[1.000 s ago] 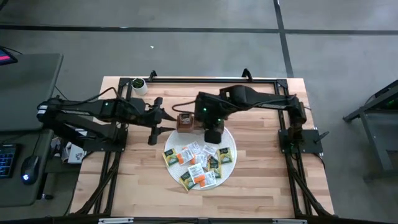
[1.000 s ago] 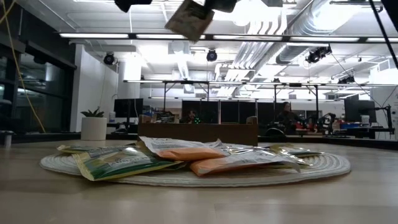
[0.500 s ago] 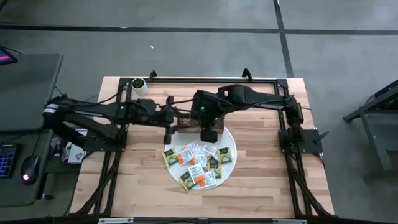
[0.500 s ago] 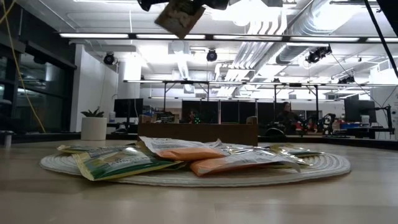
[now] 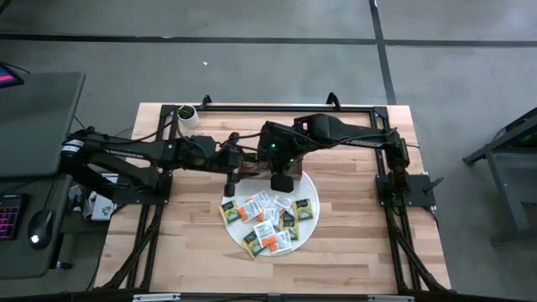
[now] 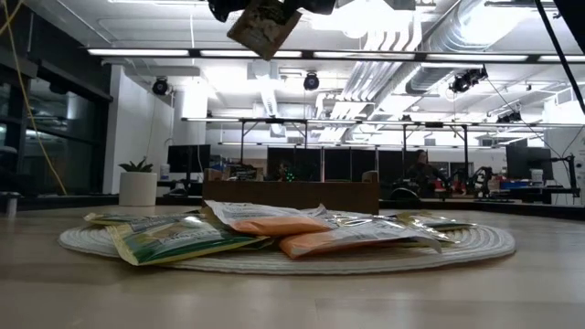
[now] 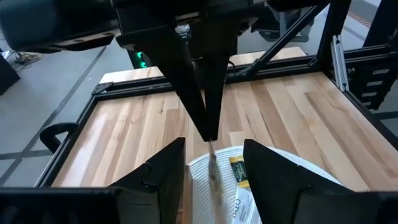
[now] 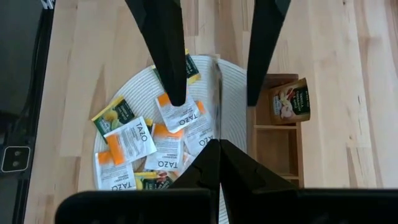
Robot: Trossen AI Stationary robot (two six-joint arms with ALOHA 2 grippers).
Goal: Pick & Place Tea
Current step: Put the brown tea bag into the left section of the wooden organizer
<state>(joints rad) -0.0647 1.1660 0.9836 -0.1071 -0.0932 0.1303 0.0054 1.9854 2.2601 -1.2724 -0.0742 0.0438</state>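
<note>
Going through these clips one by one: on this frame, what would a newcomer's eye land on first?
Probably the heap of tea packets on the round white woven mat in the middle of the table. Just above it, the right claw is shut on one tea packet, held edge-on in the air. The left claw faces it, fingers open either side of that packet, beside the wooden tray.

2 dark robot arms (image 5: 134, 155), 1 round white woven mat (image 5: 309, 225), 1 brown wooden tray (image 8: 277, 146), roughly a dozen small flat tea-bag packets (image 5: 268, 220).
</note>
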